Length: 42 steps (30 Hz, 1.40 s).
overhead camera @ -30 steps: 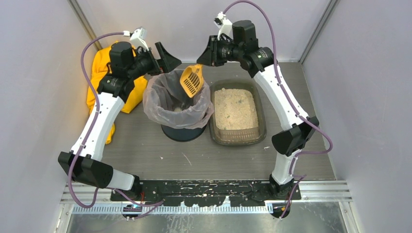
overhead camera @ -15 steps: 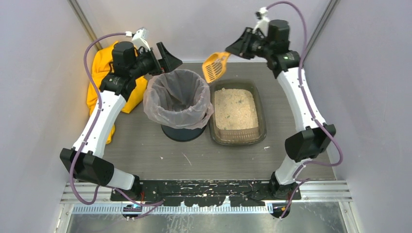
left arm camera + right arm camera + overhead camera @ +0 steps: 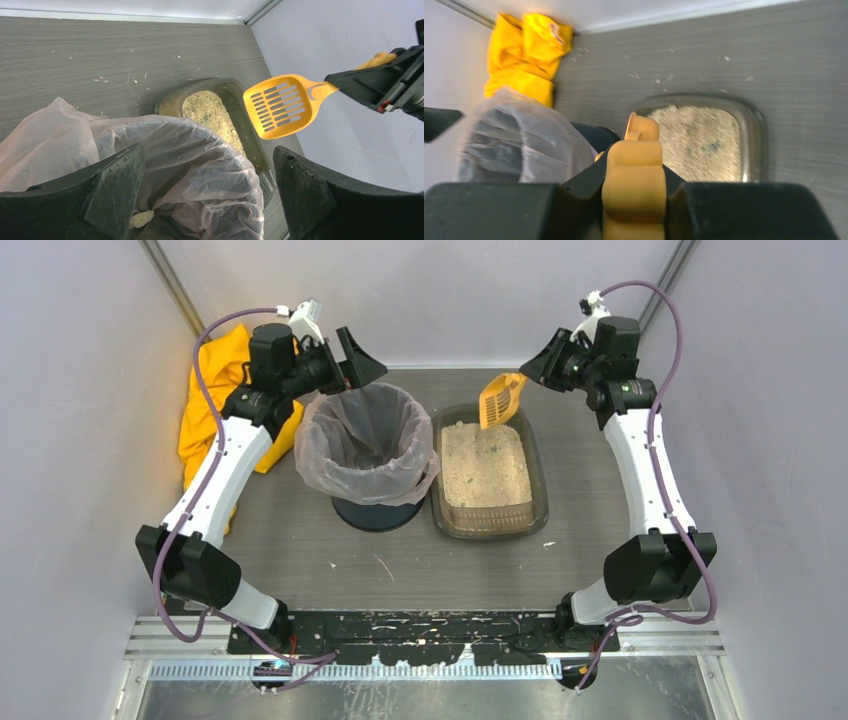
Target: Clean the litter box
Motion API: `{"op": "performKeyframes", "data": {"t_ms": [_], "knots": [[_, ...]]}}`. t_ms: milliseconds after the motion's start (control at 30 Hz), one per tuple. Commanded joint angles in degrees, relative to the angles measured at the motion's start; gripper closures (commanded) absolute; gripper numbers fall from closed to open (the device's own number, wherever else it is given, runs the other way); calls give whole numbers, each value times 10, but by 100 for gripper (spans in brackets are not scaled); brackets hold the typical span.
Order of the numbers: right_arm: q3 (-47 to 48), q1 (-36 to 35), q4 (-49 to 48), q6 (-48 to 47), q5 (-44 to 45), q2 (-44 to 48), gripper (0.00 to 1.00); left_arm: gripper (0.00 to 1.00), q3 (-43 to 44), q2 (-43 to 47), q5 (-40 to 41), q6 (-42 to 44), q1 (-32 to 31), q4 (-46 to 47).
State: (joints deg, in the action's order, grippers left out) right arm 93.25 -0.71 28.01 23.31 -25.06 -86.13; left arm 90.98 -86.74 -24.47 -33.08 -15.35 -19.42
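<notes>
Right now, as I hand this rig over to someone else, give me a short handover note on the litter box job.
Left gripper: open, empty, hovering at the far rim of the lined bin.
Right gripper: shut on the orange scoop by its handle; the scoop looks empty, in the air over the far end of the litter box.
Done: some clumped litter lies in the bin's bag.
Left: dark specks show in the litter; probably scoop them out and tip them into the bin.

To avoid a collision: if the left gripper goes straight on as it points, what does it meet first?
Most likely the clear crinkled plastic bag lining the round dark bin; depth is unclear.
</notes>
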Motion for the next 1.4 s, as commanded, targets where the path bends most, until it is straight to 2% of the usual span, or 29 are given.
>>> {"op": "performKeyframes", "data": {"t_ms": [0,133,333,500,600,867,1067,1367], "knots": [[-1,-20,46,-93,91,15,99,2,27,8,-14,-6,-4,40],[16,-68,86,-156,176,-9,99,2,16,16,-16,-9,-3,49],[42,-160,134,-257,347,-58,99,2,0,34,-11,-4,-3,55],[25,-189,129,-277,425,-86,99,2,-19,40,-11,-5,-3,67],[13,-190,112,-277,442,-94,99,2,-20,42,-10,-1,-3,67],[38,-190,66,-242,391,-148,99,2,-20,50,-3,13,-3,52],[56,-193,77,-281,432,-172,99,2,-18,57,7,31,-2,33],[-5,-213,52,-324,501,-153,99,2,-21,48,-4,16,-2,49]]}}
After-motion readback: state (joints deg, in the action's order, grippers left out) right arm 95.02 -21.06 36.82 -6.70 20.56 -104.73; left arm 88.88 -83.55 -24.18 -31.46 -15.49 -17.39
